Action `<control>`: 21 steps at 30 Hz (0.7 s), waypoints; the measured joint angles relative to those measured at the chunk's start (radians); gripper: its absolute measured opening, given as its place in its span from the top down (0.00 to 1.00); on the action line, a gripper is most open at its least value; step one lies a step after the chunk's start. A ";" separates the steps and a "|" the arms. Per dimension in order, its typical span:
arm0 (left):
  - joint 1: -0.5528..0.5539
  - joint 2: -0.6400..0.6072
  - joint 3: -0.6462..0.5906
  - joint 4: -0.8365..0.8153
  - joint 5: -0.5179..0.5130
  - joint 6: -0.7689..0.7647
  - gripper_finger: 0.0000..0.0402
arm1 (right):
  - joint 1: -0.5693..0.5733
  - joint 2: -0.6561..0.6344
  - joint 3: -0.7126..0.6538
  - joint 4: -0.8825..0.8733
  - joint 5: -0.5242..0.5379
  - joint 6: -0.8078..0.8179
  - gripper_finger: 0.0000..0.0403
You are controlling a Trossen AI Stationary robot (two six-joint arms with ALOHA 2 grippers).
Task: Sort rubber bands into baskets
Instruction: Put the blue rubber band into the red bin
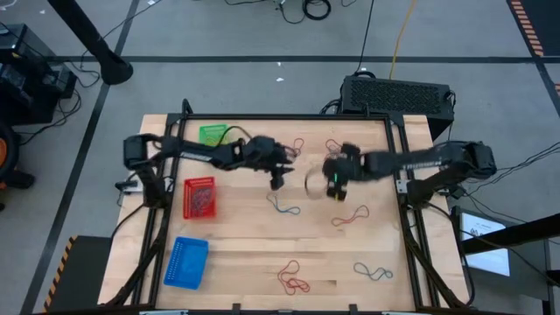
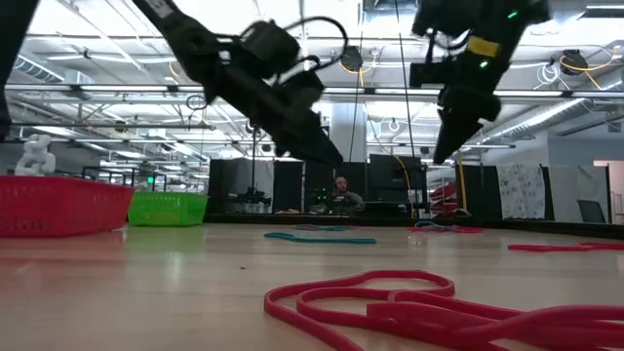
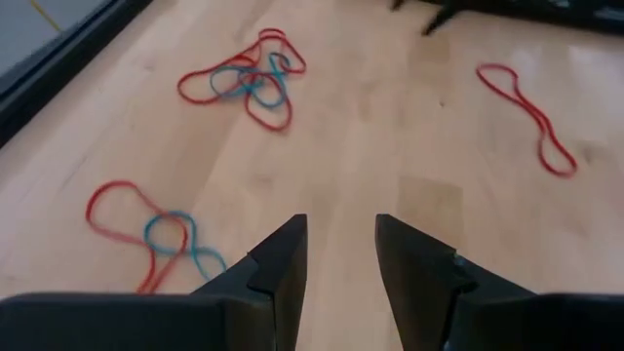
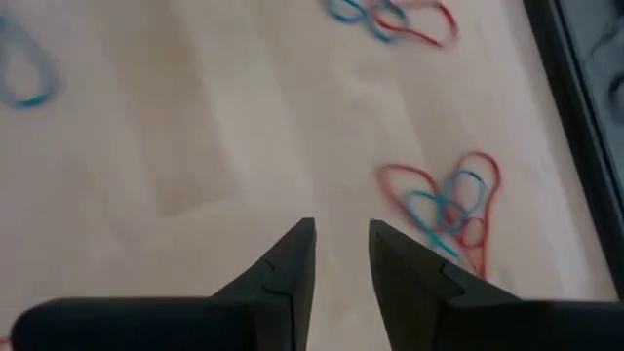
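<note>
Red and blue rubber bands lie scattered flat on the wooden table: a blue one (image 1: pixel 283 206), a red one (image 1: pixel 350 216), a red tangle (image 1: pixel 293 278) near the front. Three baskets stand on the left: green (image 1: pixel 210 134), red (image 1: pixel 199 197), blue (image 1: pixel 186 261). My left gripper (image 1: pixel 280 179) hangs above the table's middle, open, with nothing between its fingers (image 3: pixel 341 244). My right gripper (image 1: pixel 332 188) hangs close to its right, also open and holding nothing (image 4: pixel 341 239). Both are clear of the tabletop in the low view, the left (image 2: pixel 327 156) and the right (image 2: pixel 439 151).
Red-and-blue tangles (image 3: pixel 249 78) (image 3: pixel 156 234) and a lone red band (image 3: pixel 526 102) lie ahead of the left gripper. Another tangle (image 4: pixel 448 205) lies beside the right gripper's fingers. A black box (image 1: pixel 395 94) stands behind the table's far right corner.
</note>
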 joint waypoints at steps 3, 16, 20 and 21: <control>0.031 0.052 0.062 -0.001 0.060 0.000 0.68 | -0.182 -0.009 0.000 0.040 -0.150 -0.152 0.77; -0.010 0.073 0.108 -0.005 0.078 0.033 0.68 | -0.571 0.213 0.000 0.209 -0.359 -0.319 0.77; -0.031 0.073 0.108 -0.012 0.078 0.054 0.68 | -0.605 0.266 0.000 0.254 -0.405 -0.313 0.77; -0.036 0.073 0.108 -0.014 0.078 0.064 0.68 | -0.609 0.277 0.000 0.264 -0.413 -0.313 0.77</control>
